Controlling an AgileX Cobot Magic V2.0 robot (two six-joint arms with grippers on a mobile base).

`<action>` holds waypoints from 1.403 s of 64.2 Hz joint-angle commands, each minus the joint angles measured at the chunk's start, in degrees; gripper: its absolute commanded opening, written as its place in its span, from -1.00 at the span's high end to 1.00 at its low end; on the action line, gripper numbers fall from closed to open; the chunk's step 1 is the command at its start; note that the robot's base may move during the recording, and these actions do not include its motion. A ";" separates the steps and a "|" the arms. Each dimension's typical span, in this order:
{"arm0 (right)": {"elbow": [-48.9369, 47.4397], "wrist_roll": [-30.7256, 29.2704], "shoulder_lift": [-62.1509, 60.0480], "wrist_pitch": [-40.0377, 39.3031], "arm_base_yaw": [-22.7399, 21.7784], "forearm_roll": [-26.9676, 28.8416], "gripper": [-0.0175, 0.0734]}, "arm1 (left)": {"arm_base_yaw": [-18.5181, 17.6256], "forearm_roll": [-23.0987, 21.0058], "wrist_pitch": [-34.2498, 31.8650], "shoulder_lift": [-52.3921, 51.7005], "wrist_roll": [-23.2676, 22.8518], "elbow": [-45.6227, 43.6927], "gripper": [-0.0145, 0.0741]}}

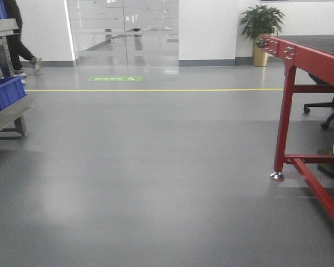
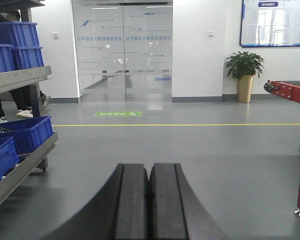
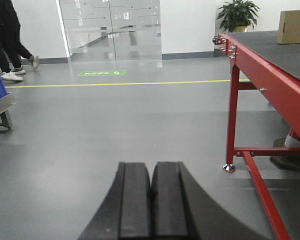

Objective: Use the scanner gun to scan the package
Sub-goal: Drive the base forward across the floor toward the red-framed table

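Note:
A plain brown cardboard box (image 3: 294, 26), the package as far as I can tell, stands far off on the red-framed table (image 3: 270, 75) at the upper right of the right wrist view; a white label shows on it at the picture's right edge. The scanner gun is out of view. My left gripper (image 2: 150, 170) is shut with nothing between its black pads and points out over bare grey floor. My right gripper (image 3: 152, 167) is likewise shut and empty, at about table-top height to the left of the table's leg (image 3: 232, 120).
A metal rack with blue bins (image 2: 20, 135) stands at the left. The red table frame (image 1: 300, 111) is at the right, with an office chair base (image 1: 328, 111) behind it. A potted plant (image 1: 260, 33) and glass doors (image 1: 122, 30) are at the back. A person (image 3: 10, 40) walks at the far left.

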 commanded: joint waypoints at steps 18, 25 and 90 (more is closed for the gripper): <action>-0.08 0.00 -0.18 -1.20 0.13 -0.03 0.95 | 0.08 -0.09 -0.89 -0.23 -0.41 -0.08 0.92; -0.08 0.00 -0.18 -1.20 0.13 -0.03 0.95 | 0.08 -0.09 -0.89 -0.23 -0.41 -0.08 0.92; -0.08 0.00 -0.18 -1.20 0.13 -0.03 0.95 | 0.08 -0.09 -0.89 -0.23 -0.41 -0.08 0.92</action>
